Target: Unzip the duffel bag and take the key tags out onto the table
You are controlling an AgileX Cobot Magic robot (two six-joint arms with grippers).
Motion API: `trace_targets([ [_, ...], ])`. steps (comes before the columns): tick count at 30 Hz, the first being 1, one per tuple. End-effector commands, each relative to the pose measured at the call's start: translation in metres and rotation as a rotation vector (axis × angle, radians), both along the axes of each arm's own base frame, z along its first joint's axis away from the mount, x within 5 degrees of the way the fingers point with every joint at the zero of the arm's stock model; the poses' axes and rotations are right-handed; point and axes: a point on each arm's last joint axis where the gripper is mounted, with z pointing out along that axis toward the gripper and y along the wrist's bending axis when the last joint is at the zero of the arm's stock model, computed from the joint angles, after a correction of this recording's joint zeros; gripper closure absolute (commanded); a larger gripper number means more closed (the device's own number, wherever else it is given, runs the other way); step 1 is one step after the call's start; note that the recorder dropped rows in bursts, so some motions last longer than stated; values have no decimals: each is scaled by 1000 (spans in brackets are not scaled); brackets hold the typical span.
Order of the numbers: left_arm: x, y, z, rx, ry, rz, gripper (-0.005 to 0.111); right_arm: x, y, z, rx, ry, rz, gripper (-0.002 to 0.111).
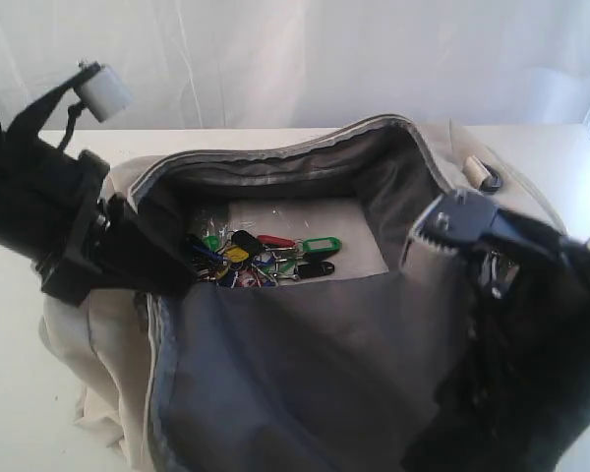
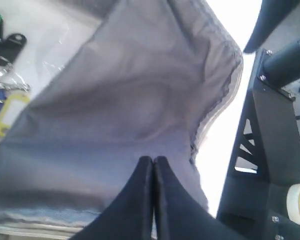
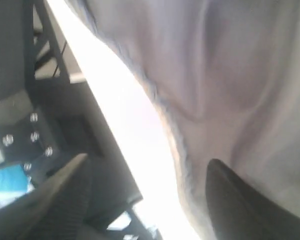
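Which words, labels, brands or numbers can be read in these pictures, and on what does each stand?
None can be read. The key tags inside the duffel bag have label windows, but these are too small and blurred to show any writing. No brand or sign shows on the bag.

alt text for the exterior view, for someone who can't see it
An unzipped cream duffel bag sits wide open on a white table, with a bunch of coloured key tags lying on the floor of the bag. The left gripper is shut at the bag's left rim, and the right gripper is open at its right rim.
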Motion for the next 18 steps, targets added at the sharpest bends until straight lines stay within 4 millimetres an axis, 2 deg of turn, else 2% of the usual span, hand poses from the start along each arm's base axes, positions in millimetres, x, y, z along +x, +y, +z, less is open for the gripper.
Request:
trace_targets([
  [1, -12, 2, -26, 14, 105, -24, 107, 4, 1, 44, 56, -140, -20, 45],
  [3, -15, 3, -38, 21, 130, 12, 107, 14, 3, 48, 85, -204, -100, 45],
  [5, -15, -2, -41, -18, 129, 22, 107, 29, 8, 42, 111, -221, -149, 45],
  [8, -21, -26, -49, -10, 143, -52, 107, 52, 20, 16, 118, -90, -170, 45],
  [11, -20, -37, -70, 147, 162, -34, 107, 69, 24, -11, 53, 7, -161, 45],
  [15, -18, -28, -100, 383, 272, 22, 107, 79, 17, -47, -143, 145, -152, 45],
  [18, -21, -14, -116, 530, 300, 86, 107, 82, 5, -62, -320, 201, -219, 45],
])
